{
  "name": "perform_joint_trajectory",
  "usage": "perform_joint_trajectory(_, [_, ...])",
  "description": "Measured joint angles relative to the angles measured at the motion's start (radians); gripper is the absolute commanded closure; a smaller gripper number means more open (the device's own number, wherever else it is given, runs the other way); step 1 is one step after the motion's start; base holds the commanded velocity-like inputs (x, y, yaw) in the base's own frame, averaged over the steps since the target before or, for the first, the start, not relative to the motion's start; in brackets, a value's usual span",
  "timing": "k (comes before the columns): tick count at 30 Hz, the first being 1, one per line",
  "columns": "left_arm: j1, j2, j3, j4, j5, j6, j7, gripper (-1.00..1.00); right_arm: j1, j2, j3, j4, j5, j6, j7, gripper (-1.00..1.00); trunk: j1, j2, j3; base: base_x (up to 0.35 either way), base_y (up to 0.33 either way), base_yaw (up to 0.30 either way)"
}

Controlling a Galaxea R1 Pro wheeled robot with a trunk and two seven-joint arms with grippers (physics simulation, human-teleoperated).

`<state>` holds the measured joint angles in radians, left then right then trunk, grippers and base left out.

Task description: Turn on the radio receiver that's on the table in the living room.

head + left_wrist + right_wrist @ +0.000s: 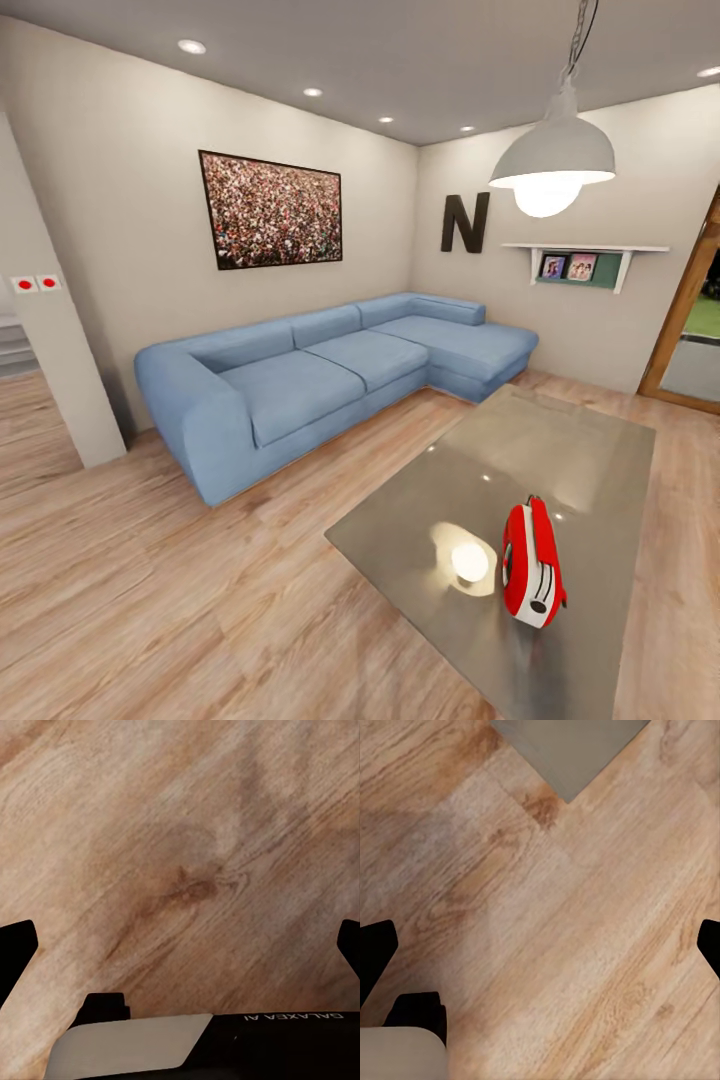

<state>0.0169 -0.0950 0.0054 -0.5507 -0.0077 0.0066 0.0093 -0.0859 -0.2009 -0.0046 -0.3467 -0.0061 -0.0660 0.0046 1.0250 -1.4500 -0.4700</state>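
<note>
Standing on the table, the radio receiver (both hands over floor).

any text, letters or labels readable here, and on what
"N": big black letter on the beige wall above the sofa.
"GALAXEA AI": printed on the robot's black arm housing in the left wrist view, appearing upside down.
Shelf pictures: too small to read.
Radio receiver: no legible marking.

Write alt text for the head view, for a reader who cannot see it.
A small red radio receiver stands on a low, glossy grey table at the lower right of a beige-walled living room with a light wood floor. Behind it a blue L-shaped sofa sits beneath a crowd picture, with a black letter N and a white pendant lamp.
</note>
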Motion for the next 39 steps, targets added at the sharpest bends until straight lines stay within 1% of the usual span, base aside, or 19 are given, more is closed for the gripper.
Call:
perform_joint_trajectory(6, [0.000,0.000,0.002,0.000,0.000,0.000,0.000,-1.00,0.000,0.000,0.000,0.000,0.000,0.000,0.000,-1.00,0.000,0.000,0.000,0.001,0.000,-0.104])
perform_joint_trajectory(19, [0.000,0.000,0.002,0.000,0.000,-0.001,0.000,-1.00,0.000,0.000,0.000,0.000,0.000,0.000,0.000,-1.00,0.000,0.000,0.004,0.002,0.005,-0.263])
perform_joint_trajectory(24, [0.000,0.000,0.002,0.000,0.000,-0.001,0.000,-1.00,0.000,0.000,0.001,0.000,0.000,0.000,0.000,-1.00,0.000,0.000,0.005,0.115,0.179,-0.127])
perform_joint_trajectory(36, [0.000,0.000,0.002,0.000,0.000,0.000,0.000,-1.00,0.000,0.000,0.002,0.000,0.000,0.000,0.000,-1.00,0.000,0.000,0.005,0.167,0.239,-0.006])
perform_joint_trajectory(39, [0.000,0.000,0.002,0.000,0.000,0.000,0.000,-1.00,0.000,0.000,0.003,0.000,0.000,0.000,0.000,-1.00,0.000,0.000,0.005,0.214,0.219,-0.116])
